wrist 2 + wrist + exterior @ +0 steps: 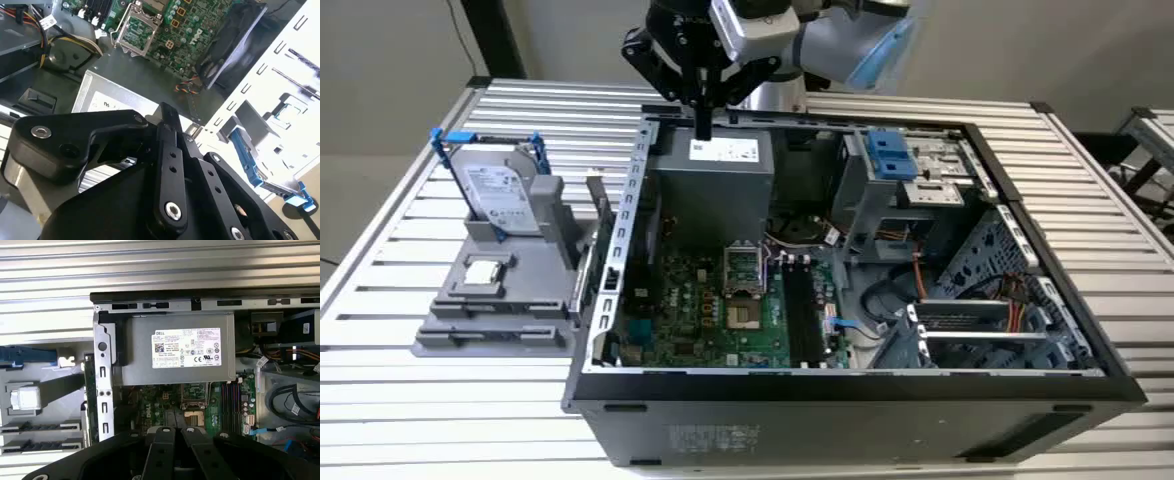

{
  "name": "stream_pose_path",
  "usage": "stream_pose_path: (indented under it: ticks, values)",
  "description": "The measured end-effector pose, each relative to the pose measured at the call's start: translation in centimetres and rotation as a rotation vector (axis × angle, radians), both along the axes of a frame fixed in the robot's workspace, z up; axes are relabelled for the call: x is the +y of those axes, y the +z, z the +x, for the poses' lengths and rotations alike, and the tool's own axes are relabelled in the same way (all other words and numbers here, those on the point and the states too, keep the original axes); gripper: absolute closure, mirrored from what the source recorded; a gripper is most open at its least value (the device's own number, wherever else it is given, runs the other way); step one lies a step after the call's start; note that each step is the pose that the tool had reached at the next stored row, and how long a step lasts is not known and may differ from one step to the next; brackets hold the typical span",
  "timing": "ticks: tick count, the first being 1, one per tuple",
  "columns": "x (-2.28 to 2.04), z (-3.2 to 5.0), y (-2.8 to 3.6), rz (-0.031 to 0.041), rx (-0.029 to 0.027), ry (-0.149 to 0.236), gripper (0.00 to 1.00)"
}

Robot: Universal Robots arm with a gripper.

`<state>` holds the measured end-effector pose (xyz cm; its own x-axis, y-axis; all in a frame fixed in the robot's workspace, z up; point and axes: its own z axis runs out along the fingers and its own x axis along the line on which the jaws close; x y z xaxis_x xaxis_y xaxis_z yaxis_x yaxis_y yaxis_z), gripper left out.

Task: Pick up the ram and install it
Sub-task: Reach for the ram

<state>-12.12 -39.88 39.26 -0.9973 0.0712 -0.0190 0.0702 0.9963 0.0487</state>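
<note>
The gripper (704, 128) hangs over the grey power supply (714, 180) at the back end of the open computer case (630, 230). Its fingers are closed together and they carry nothing.

The ram (88, 390) is not under the gripper. It stands on its thin edge outside the case, just beside the perforated side wall, in the grey parts holder (494, 305). From the gripper it lies toward the exterior view's left and lower down, on the other side of that wall. Its long axis runs along the wall (so it is about parallel to the black memory slots (801, 310) on the motherboard). These slots are inside the case, in front of the power supply as the gripper looks down.

A white label (186, 348) with small print and marks sits on top of the power supply, directly below the gripper.
</note>
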Motion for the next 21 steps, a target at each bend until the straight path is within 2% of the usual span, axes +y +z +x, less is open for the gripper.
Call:
stream_pose_path:
  ticks: [14,21]
  values:
    - [0.01,-0.06,0.01,-0.0001,0.0,0.0,1.0]
    - [0.0,-1.11,0.0,0.0,0.0,0.0,1.0]
